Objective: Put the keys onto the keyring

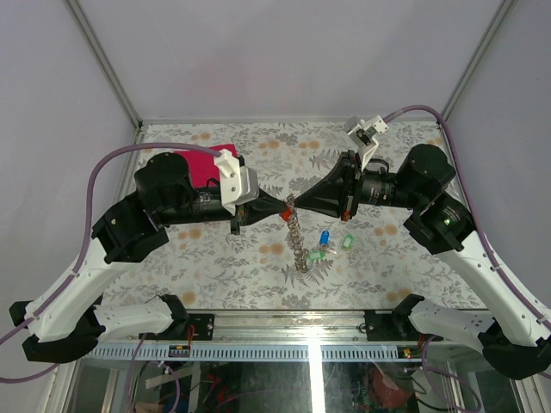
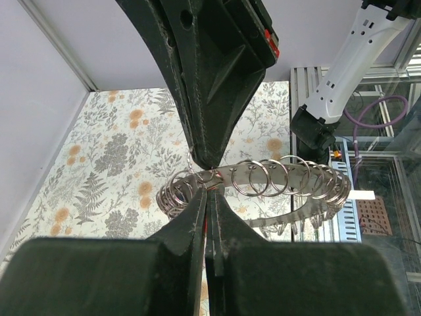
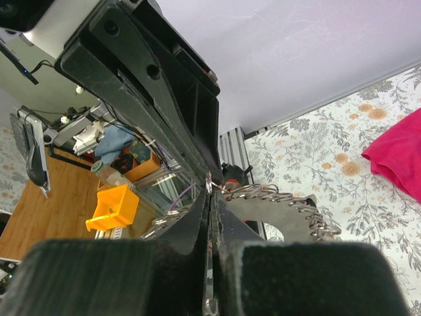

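My two grippers meet tip to tip above the table's middle, left gripper [image 1: 277,209] and right gripper [image 1: 300,204], both shut. The grey keyring [image 1: 297,237] hangs edge-on below their tips. In the left wrist view it is a flat band with many small split rings [image 2: 283,178]. A sliver of red, seemingly a key's head, shows between the left gripper's [image 2: 210,192] shut fingers. The right gripper [image 3: 212,194] pinches a thin silver piece, apparently one of the keyring's [image 3: 296,214] small rings. Three keys lie on the table: blue [image 1: 325,238], green [image 1: 349,242] and pale green [image 1: 315,255].
A magenta cloth [image 1: 202,163] lies at the back left, partly under the left arm, and also shows in the right wrist view as the cloth [image 3: 401,151]. The table has a floral cover [image 1: 258,275]. White walls close in the back and sides, and a metal rail [image 1: 284,325] runs along the near edge.
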Controlling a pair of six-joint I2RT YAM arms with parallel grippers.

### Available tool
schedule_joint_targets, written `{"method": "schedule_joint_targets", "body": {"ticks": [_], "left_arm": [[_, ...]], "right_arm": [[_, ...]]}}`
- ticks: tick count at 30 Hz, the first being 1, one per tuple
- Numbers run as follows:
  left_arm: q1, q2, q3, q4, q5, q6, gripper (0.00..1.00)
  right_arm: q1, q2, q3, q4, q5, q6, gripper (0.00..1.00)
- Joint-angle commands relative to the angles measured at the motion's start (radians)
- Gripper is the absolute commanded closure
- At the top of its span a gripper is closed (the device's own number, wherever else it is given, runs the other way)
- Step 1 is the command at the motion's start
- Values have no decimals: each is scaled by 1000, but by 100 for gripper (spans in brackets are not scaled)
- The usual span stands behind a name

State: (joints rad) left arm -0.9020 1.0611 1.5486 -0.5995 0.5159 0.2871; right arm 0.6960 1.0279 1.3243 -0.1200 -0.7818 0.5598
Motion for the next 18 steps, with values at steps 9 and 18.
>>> {"method": "schedule_joint_targets", "body": {"ticks": [9, 18], "left_arm": [[-24, 21, 42, -35, 8, 12, 100], [-25, -11, -1, 40, -11, -16, 100]], "right_arm": [[7, -3, 2, 153, 29, 51, 100], [7, -56, -133, 375, 116, 135, 100]]}}
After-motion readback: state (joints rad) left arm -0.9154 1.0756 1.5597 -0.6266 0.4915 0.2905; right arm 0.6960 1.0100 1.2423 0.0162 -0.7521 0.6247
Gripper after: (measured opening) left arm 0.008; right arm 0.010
